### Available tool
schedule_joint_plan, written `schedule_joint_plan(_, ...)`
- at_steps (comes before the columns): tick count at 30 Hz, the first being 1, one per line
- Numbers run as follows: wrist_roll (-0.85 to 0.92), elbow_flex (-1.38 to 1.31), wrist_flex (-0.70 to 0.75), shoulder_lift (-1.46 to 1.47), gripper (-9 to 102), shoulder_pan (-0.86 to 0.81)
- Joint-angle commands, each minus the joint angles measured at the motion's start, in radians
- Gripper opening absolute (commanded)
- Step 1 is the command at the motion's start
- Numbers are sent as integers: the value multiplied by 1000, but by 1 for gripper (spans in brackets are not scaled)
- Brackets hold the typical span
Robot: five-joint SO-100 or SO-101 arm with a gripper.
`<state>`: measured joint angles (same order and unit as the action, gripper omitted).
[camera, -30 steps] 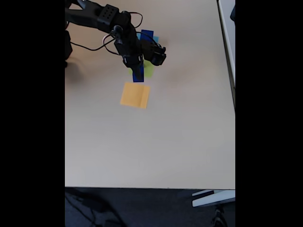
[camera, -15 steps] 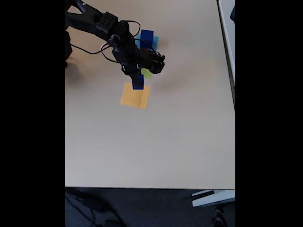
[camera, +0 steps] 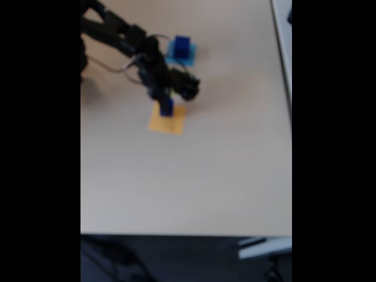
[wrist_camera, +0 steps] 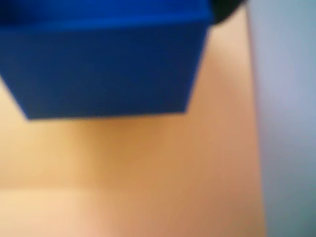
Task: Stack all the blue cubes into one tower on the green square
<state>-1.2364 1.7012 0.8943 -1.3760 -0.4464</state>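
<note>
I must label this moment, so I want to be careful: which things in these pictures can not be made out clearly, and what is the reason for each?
- Green square: fixed view, hidden under the arm.
- Gripper: fixed view, blurred; open or shut cannot be told.
- Small blue cube: fixed view, blur hides whether it rests on the orange patch or is held above it.
- Big blue cube face: wrist view, out of focus, cut off by the top and left edges.

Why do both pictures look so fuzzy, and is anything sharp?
Nothing is sharp: in the wrist view the blue cube sits too close and looks soft; in the fixed view everything is blurred, including the gripper, with black bars on both sides.
</note>
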Motion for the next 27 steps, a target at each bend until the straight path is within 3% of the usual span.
schedule_joint_plan(1, -11, 2, -15, -55, 9, -12)
schedule_joint_plan(27, 44, -100, 0, -5, 8, -37)
